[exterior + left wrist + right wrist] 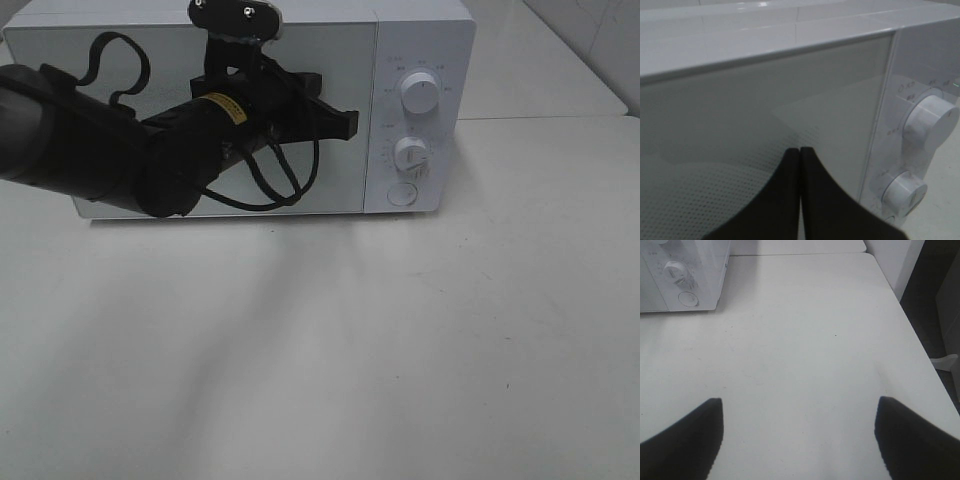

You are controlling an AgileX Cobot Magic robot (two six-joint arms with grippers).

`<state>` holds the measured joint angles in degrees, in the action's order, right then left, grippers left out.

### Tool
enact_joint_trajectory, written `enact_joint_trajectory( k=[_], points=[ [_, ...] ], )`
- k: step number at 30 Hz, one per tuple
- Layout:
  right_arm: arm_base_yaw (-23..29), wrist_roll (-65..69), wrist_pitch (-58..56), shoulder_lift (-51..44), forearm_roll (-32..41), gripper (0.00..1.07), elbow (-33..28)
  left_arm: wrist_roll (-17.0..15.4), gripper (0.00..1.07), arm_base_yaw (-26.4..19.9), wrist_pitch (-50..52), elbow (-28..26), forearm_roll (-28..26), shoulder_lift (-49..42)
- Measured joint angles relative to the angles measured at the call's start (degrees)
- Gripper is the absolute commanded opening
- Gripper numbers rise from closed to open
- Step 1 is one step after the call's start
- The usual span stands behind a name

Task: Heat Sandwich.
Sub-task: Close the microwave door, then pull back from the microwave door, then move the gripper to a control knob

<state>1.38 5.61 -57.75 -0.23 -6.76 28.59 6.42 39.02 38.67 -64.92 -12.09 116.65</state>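
tabletop [400, 340]: white and matte, faintly scuffed; a soft grey shadow is cast across it below the left arm.
microwave [430, 40]: white, set at the far side of the tabletop; its grey door [320, 50] is shut, and two knobs and a round button are carried on the right-hand panel.
left gripper [800, 152]: closed tight, fingers pressed together on nothing, held close before the door; contact cannot be told.
right gripper [797, 407]: spread wide above the tabletop, well apart from the microwave.
sandwich: not seen in any view.
room: a dark floor [922, 315] is seen past the tabletop's edge.
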Motion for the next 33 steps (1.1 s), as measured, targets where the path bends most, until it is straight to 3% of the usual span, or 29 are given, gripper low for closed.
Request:
enact_joint_trajectory(
  k=[7,16,19,21,22,23,24,26,27,33],
  points=[
    [0.0,0.0,0.0,0.0,0.0,0.76,0.0,0.11,0.0,0.23,-1.66,-0.46,0.34,-0.23],
    [0.0,0.0,0.0,0.0,0.0,0.76,0.0,0.06,0.0,1.32,-1.55,8.71,-3.95,-6.13],
    [0.0,0.0,0.0,0.0,0.0,0.76,0.0,0.06,0.06,2.41,-3.5,12.09,-3.9,-9.34],
    [0.0,0.0,0.0,0.0,0.0,0.76,0.0,0.06,0.23,2.64,-6.36,13.87,-3.9,-11.46],
    [0.0,0.0,0.0,0.0,0.0,0.76,0.0,0.06,0.52,2.64,-10.77,15.24,-3.9,-13.69],
    [0.0,0.0,0.0,0.0,0.0,0.76,0.0,0.06,0.7,2.64,-13.01,15.58,-3.95,-14.61],
    [0.0,0.0,0.0,0.0,0.0,0.76,0.0,0.06,0.7,2.64,-13.01,15.58,-3.95,-14.61],
    [0.0,0.0,0.0,0.0,0.0,0.76,0.0,0.06,1.01,2.64,-19.37,15.93,-3.95,-16.9],
    [0.0,0.0,0.0,0.0,0.0,0.76,0.0,0.06,1.0,2.64,-25.15,16.04,-3.95,-19.02],
    [0.0,0.0,0.0,0.0,0.0,0.76,0.0,0.06,0.98,2.64,-37.93,16.04,-1.89,-23.49]
  ],
)
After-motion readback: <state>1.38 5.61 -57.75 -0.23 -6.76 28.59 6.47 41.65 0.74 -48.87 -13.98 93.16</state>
